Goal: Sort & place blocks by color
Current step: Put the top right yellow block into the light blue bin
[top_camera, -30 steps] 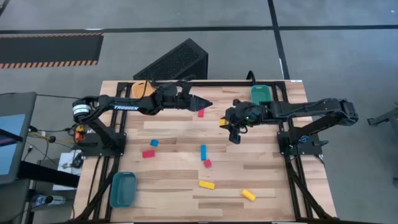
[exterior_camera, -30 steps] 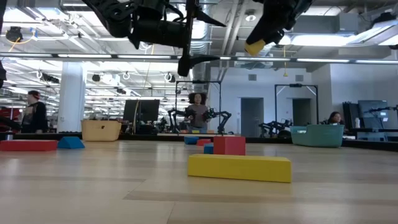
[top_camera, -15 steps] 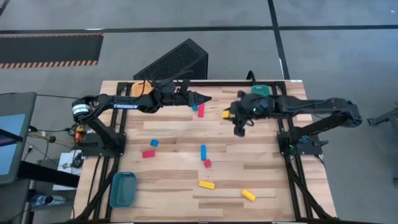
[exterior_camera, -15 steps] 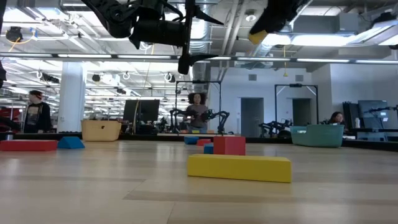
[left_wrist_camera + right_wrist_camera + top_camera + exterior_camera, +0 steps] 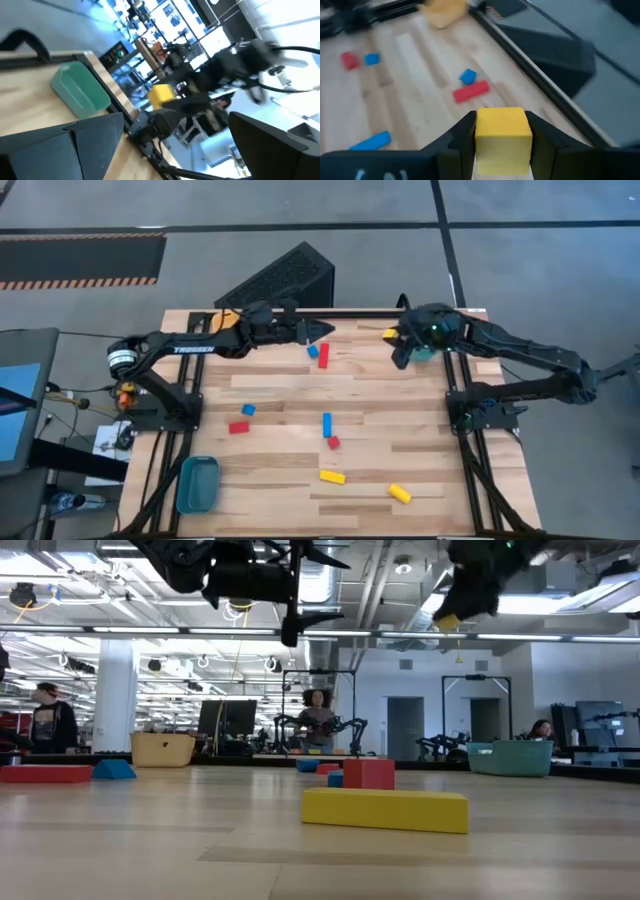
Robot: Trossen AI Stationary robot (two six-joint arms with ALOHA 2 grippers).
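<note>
Wooden tabletop from above, blocks strewn across it. The right gripper sits at upper right, clamped on a yellow cube just beside the green bin. The left gripper hangs at upper centre, jaws spread wide and empty, near a red bar and a blue cube.

Low view — the cube rides high at upper right, well above the table; a yellow bar and a red block lie in the foreground.

Left wrist view: the green bin at left, the cube mid-frame in the far claw.

Right wrist view: cube pinched squarely between both fingers.

Risk, as I judge it — release before the cube is over a bin and, from that height, it bounces off the rim or off the table edge. Whether green suits yellow, I cannot tell.
</note>
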